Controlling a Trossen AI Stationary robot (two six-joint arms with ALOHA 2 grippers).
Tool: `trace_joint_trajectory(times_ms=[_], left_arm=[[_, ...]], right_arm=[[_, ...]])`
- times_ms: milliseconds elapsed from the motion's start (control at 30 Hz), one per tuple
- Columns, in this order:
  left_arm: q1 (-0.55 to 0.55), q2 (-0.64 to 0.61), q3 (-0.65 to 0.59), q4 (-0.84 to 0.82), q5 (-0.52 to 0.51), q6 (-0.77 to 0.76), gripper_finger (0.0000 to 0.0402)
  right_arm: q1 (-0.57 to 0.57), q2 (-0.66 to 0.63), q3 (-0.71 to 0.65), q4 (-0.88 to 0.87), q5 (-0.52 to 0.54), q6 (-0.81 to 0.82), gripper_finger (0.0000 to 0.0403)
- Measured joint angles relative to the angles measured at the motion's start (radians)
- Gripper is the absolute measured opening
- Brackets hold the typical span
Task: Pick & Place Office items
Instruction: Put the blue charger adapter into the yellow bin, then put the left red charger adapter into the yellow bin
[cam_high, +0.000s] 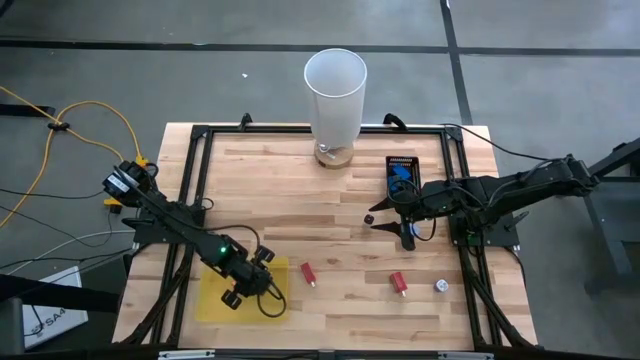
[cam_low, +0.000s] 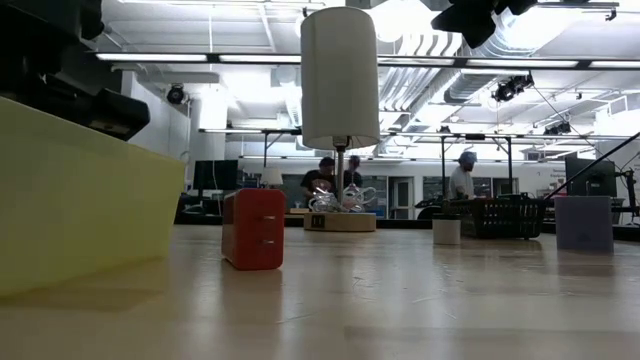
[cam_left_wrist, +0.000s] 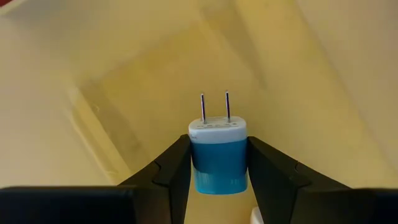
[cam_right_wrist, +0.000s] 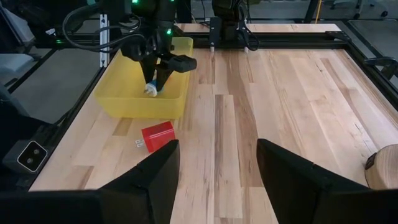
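Note:
My left gripper (cam_left_wrist: 217, 149) is shut on a blue and white plug piece (cam_left_wrist: 217, 163) with two metal prongs. It hangs inside the yellow tray (cam_high: 215, 300) at the table's near left, and the right wrist view shows the gripper (cam_right_wrist: 155, 84) from afar. My right gripper (cam_high: 388, 222) is open above the table right of centre, next to a small dark piece (cam_high: 369, 217). Lying on the wood are a red piece (cam_high: 308, 272), a second red piece (cam_high: 399, 283) and a whitish round one (cam_high: 441, 286). My left gripper pinches the plug piece by the two opposite sides of its blue body (cam_left_wrist: 217, 177), one finger (cam_left_wrist: 177, 168) on each side. The white end with the prongs (cam_left_wrist: 215, 107) points away from the gripper. The fingers come from above, pointing down into the yellow tray (cam_right_wrist: 140, 99).
A tall white cylinder (cam_high: 335, 95) stands on a wooden base at the far edge's middle. A small black tray (cam_high: 403, 172) holding blue pieces lies far right. A black frame (cam_high: 190, 200) borders the table. People and benches show in the room behind (cam_low: 460, 180).

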Motion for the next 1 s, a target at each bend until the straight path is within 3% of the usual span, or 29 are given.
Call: trace_joint_trajectory(times_ms=[233,533,1000], left_arm=[[0.0,0.0,0.0,0.0,-0.001,0.0,0.0139],[0.0,0.0,0.0,0.0,-0.004,0.0,0.0197],[0.0,-0.006,-0.001,0.006,-0.003,0.03,0.0201]], right_arm=[[0.0,0.0,0.0,0.0,0.0,0.0,0.0201],[0.0,0.0,0.0,0.0,0.0,0.0,0.0201],[0.0,0.0,0.0,0.0,0.0,0.0,0.0201]])
